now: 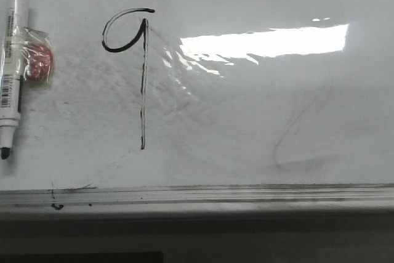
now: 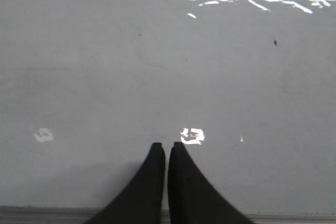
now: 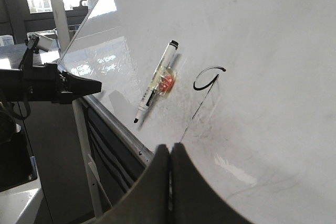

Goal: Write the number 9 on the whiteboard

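The number 9 point(image 1: 143, 90) is drawn in thin black marker on the whiteboard point(image 1: 265, 4), left of centre, with an open loop and a long straight stem. It also shows in the right wrist view point(image 3: 197, 87). No gripper is in the front view. My left gripper point(image 2: 166, 148) is shut and empty over a bare part of the whiteboard point(image 2: 105, 66). My right gripper point(image 3: 169, 149) is shut and empty, off the whiteboard point(image 3: 262, 51) and away from the stem. The left gripper point(image 3: 97, 85) shows there, off the board's edge.
A black-capped marker point(image 1: 13, 60) with a red piece taped to it lies on the board at the far left; it also shows in the right wrist view point(image 3: 156, 82). A dirty grey rail point(image 1: 197, 195) runs along the near edge. A faint grey erased smear point(image 1: 295, 140) sits right of centre.
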`<action>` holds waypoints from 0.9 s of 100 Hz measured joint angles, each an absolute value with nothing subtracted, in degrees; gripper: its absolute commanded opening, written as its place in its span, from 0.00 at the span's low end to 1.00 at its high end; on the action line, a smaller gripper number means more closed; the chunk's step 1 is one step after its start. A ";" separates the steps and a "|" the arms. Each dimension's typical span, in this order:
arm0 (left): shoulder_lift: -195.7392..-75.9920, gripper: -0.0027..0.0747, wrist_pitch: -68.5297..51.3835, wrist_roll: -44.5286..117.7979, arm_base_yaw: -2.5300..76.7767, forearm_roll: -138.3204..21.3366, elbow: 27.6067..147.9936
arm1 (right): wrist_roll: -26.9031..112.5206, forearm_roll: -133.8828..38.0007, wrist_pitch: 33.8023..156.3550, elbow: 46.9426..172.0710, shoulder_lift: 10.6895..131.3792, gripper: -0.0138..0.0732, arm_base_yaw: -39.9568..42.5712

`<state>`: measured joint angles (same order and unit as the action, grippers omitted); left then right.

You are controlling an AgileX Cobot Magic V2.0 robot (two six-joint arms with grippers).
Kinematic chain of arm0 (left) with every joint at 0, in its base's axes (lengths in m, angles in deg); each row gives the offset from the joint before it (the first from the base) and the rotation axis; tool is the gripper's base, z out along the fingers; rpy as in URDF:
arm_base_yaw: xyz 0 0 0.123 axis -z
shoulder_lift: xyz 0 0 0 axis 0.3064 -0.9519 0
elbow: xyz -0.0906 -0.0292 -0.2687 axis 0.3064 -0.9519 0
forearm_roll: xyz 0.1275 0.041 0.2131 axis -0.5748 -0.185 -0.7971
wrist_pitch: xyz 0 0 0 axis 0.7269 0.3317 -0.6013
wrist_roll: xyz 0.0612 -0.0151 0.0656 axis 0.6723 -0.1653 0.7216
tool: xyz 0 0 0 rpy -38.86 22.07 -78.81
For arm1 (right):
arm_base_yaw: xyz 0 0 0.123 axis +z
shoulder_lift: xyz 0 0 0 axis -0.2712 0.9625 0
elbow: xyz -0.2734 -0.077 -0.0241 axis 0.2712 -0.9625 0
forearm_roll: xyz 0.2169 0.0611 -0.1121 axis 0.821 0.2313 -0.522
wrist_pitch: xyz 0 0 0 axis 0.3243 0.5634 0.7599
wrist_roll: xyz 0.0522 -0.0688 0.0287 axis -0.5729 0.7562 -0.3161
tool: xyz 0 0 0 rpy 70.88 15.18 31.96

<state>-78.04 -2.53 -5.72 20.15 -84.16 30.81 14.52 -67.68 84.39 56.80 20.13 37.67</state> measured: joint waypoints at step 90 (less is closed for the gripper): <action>-78.04 0.01 -2.53 -5.72 20.15 -84.16 30.81 | 14.62 -68.00 84.53 48.36 18.51 0.08 8.36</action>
